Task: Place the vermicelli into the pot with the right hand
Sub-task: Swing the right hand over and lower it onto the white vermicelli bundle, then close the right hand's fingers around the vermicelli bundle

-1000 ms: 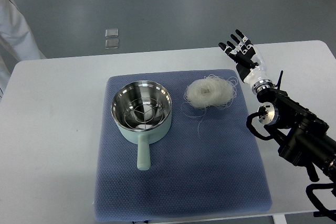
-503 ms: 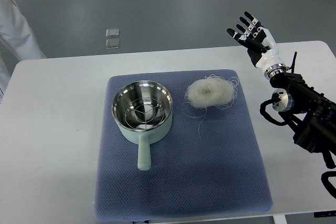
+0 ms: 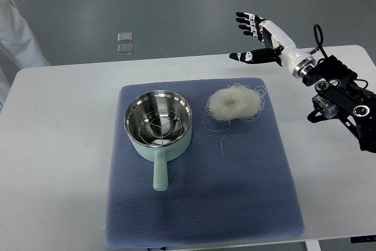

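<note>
Vermicelli: we see the pale, tangled nest of white vermicelli (image 3: 235, 103) lying untouched on the right half of the blue quilted mat (image 3: 202, 204), loose strands trailing toward the near edge.
Pot: the mint-green pot with a steel rack inside (image 3: 158, 123) sits just left of the nest, handle toward us, holding no noodles.
Right hand: the black-and-white right hand (image 3: 258, 34) hangs in the air beyond the mat's far right corner, fingers spread, gripping nothing.
Change: half a second ago the hand stood further right with fingers pointing up; now we find it swung leftward, palm turned and fingers reaching left, closer to a line above the nest.
Meaning: we judge the reach is beginning; a descent onto the nest and a grasp are still to come.
Left hand: not in view.
Table: the white table (image 3: 59, 145) carries the mat.
Surroundings: a white-sleeved person (image 3: 14, 33) stands at far left.
</note>
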Controlling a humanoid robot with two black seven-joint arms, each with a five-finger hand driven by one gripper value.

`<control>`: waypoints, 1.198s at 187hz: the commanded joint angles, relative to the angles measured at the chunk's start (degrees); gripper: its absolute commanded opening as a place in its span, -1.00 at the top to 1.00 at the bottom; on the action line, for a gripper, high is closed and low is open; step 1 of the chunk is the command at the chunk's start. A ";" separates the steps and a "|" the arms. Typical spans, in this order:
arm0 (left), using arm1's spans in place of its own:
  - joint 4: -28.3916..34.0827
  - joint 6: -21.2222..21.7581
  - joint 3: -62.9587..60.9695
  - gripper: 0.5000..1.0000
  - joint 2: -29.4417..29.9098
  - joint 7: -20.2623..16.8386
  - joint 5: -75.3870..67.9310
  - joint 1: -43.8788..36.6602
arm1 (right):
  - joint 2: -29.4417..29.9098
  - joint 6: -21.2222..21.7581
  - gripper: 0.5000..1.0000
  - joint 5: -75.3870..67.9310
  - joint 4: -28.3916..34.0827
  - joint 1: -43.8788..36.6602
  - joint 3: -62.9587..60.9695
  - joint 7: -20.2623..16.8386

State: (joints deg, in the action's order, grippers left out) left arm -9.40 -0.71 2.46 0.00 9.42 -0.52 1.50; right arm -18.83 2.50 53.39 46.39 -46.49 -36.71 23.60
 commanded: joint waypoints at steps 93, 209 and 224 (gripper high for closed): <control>0.00 0.01 0.00 -1.00 0.00 -0.01 0.00 -0.01 | -9.56 16.93 -0.70 35.20 10.21 -11.96 13.42 0.40; 0.00 0.01 0.00 -1.00 0.00 -0.01 0.00 -0.01 | -4.99 7.87 -0.68 41.36 3.36 -10.20 22.12 -1.62; 0.00 0.01 0.00 -1.00 0.00 -0.01 0.00 -0.01 | -4.37 7.17 -0.68 41.71 2.57 -10.29 22.74 -1.62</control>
State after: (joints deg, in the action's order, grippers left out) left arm -9.40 -0.72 2.46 0.00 9.40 -0.52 1.49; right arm -23.90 10.60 94.80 49.96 -56.75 -14.90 21.99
